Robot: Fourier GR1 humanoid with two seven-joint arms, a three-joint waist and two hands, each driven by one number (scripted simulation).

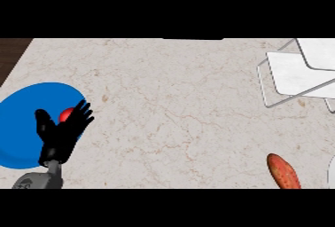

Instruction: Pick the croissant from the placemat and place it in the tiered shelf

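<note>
Blue mat point(26, 111) at the counter's point(163, 88) left edge; left hand point(65, 131) over its right part, fingers spread and straight, holding nothing. A small red thing point(65, 115) shows just behind the fingers, mostly hidden; cannot tell whether it touches them, but it is not the croissant. An orange-red long thing point(283, 172) lies near the counter's front right corner, off the mat. Shelf point(301, 73) sits at the back right corner, white tiers on a wire frame. Right hand is not visible.

Judgement: step in hand is the grasp on the mat. To do it well:
- Lower the palm squarely over the red thing before curling.
- Bring the thumb under from the near side.
- Lift straight off the mat.
- The carry crosses the whole counter to the back right, so keep it high enough to clear the shelf's frame.
</note>
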